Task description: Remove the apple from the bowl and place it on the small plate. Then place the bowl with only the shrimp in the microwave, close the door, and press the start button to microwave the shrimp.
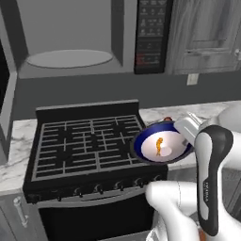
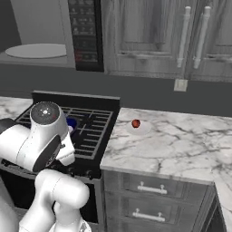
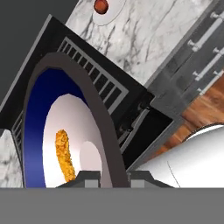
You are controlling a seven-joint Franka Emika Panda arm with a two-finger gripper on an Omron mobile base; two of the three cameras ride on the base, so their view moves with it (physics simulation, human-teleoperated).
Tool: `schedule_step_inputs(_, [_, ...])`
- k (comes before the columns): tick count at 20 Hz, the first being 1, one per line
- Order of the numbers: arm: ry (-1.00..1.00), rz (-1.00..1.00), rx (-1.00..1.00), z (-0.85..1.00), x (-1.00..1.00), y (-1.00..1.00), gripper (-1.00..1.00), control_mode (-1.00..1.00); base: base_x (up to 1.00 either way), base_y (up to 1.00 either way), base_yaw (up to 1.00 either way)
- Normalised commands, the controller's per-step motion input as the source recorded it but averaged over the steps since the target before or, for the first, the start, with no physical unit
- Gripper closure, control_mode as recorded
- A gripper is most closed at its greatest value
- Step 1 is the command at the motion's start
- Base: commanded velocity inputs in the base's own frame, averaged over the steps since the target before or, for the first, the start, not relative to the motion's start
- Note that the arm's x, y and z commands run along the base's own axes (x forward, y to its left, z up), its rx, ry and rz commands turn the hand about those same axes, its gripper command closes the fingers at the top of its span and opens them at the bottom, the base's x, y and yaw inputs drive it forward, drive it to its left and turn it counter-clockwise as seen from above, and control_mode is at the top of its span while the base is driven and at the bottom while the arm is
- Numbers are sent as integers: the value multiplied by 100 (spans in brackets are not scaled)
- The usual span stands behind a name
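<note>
We are seeing the apple (image 2: 135,123) already resting on the small plate (image 2: 143,128); our jaws are gripping the bowl's (image 1: 162,146) rim, shrimp (image 1: 159,146) inside, with the microwave (image 1: 70,42) loading, door and start left.

The bowl (image 2: 71,123) is being hidden almost wholly by the arm in the right base view; a blue sliver is being left visible. The small plate (image 3: 113,8) is being cut off by the top edge of the hand view. The gripper (image 3: 113,176) fingertips are being seen near the bottom, on either side of the bowl's rim; how close together the jaws are cannot be judged.
</note>
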Motion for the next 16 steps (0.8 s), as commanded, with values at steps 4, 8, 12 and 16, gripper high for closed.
schedule_step_inputs(4, [0, 0, 0, 0, 0, 0, 100, 100, 53, 58, 26])
schedule_step_inputs(8, [0, 0, 0, 0, 0, 0, 100, 100, 36, 17, 39])
schedule_step_inputs(12, [0, 0, 0, 0, 0, 0, 100, 100, 28, 20, 32])
schedule_step_inputs(16, [0, 0, 0, 0, 0, 0, 100, 100, 24, 38, -6])
